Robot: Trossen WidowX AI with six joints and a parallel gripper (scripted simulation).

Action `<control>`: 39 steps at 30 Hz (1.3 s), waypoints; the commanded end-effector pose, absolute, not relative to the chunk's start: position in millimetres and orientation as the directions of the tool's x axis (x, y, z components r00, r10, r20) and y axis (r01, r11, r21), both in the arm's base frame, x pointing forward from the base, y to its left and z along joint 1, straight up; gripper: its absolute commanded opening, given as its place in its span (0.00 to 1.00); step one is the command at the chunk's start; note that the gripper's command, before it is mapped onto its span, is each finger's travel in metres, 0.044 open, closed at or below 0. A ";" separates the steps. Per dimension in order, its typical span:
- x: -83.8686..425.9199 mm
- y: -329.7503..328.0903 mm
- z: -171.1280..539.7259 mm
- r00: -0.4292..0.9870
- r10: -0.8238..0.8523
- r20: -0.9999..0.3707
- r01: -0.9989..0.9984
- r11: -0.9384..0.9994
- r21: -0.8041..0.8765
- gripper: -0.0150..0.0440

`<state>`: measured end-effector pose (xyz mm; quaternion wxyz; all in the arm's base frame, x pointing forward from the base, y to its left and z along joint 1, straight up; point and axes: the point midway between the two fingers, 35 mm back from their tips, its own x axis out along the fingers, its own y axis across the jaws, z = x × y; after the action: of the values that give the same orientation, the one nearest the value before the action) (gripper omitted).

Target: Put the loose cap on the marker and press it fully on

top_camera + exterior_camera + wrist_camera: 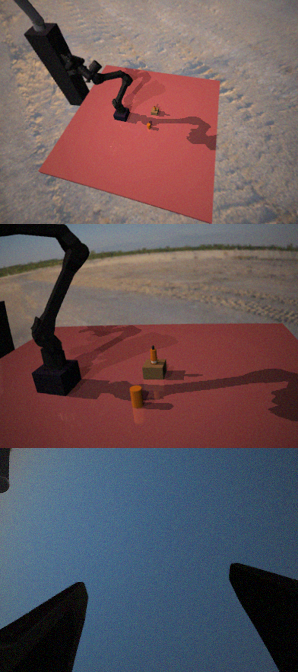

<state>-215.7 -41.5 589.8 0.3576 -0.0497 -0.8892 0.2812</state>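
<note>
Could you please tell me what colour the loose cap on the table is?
The cap is orange, shown best in the exterior view.

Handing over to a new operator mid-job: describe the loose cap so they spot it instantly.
Start at the dark arm base on the red mat. The cap stands upright well to its right in the exterior view, just in front of the holder block. Unlike the marker, it sits bare on the mat, not in the holder block.
</note>
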 end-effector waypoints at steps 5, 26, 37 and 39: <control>-224.3 -72.4 582.0 -0.786 0.183 0.590 -0.079 0.918 -0.390 0.71; -121.9 -352.6 442.6 -0.602 -0.784 0.151 0.018 0.175 0.984 0.68; -6.8 -402.2 360.0 -0.276 -0.950 -0.144 0.583 -0.285 0.761 0.68; 16.0 -404.6 344.3 -0.212 -0.956 -0.200 0.692 -0.292 0.661 0.68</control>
<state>-35.4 -394.4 381.9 0.4752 0.3082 -0.3963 -0.7226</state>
